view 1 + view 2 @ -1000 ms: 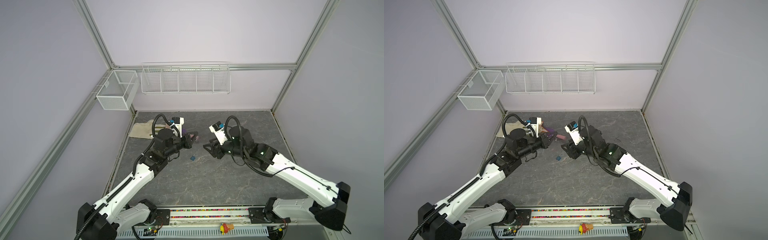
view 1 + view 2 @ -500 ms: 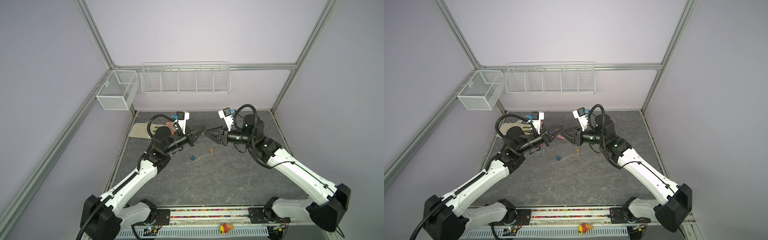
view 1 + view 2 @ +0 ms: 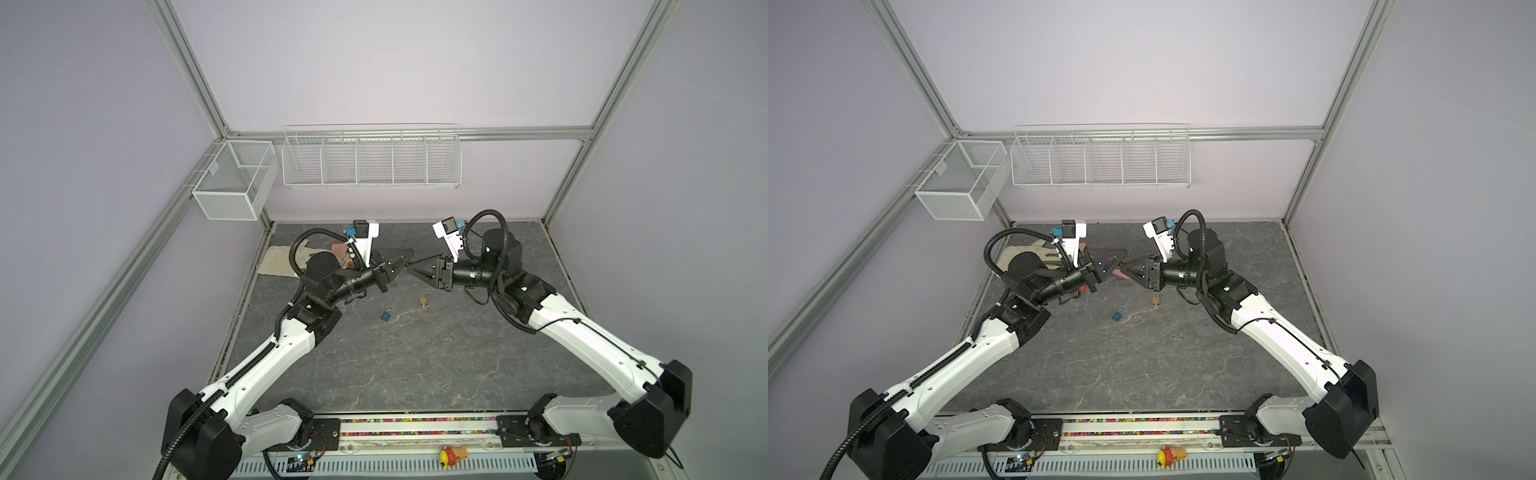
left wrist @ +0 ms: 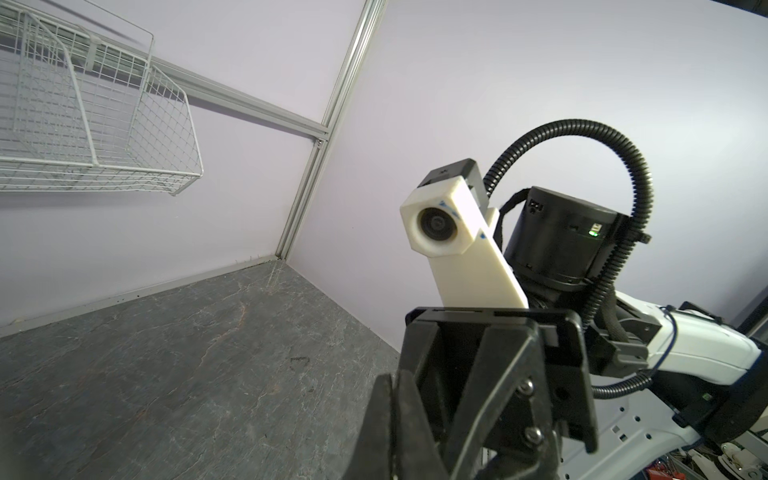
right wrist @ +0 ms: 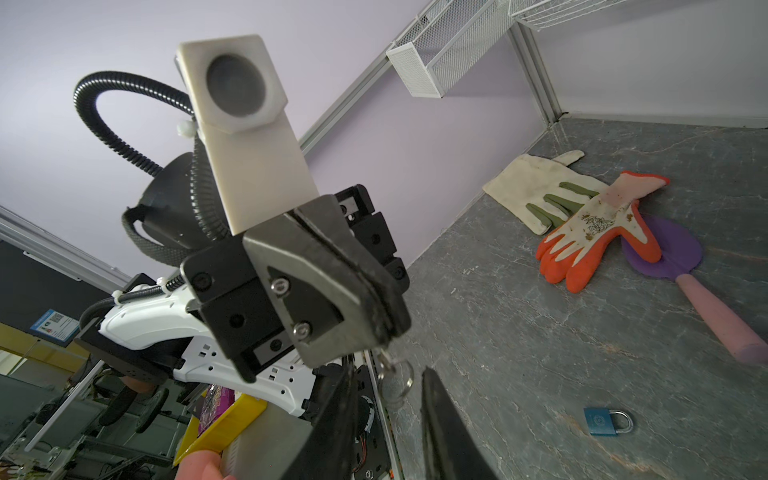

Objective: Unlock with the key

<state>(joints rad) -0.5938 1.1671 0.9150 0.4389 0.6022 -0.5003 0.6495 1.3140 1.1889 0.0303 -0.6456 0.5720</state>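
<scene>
Two grippers meet tip to tip around the key

Both arms hold their grippers up off the grey table [image 3: 415,365], pointed at each other. In the right wrist view the left gripper [image 5: 388,332] is clenched on a small key [image 5: 385,360]. The key sticks out under the gripper's tip, with a metal key ring [image 5: 401,380] dangling from it. The right gripper [image 5: 388,369] has its jaws parted, one finger on either side of that ring. Whether either pad touches the key or the ring I cannot tell. In both top views the two tips sit just beside each other.

Both padlocks lie flat on the table, apart from the key and lower than the tips. The brass padlock [image 3: 424,300] lies nearer the right gripper. The blue padlock [image 3: 386,315] lies near it, toward the left arm.

Toward the back left corner lies a cream glove [image 5: 523,187]. An orange-and-white glove [image 5: 598,224] overlaps it and also the blade of a purple trowel [image 5: 681,266] with a pink handle.
</scene>
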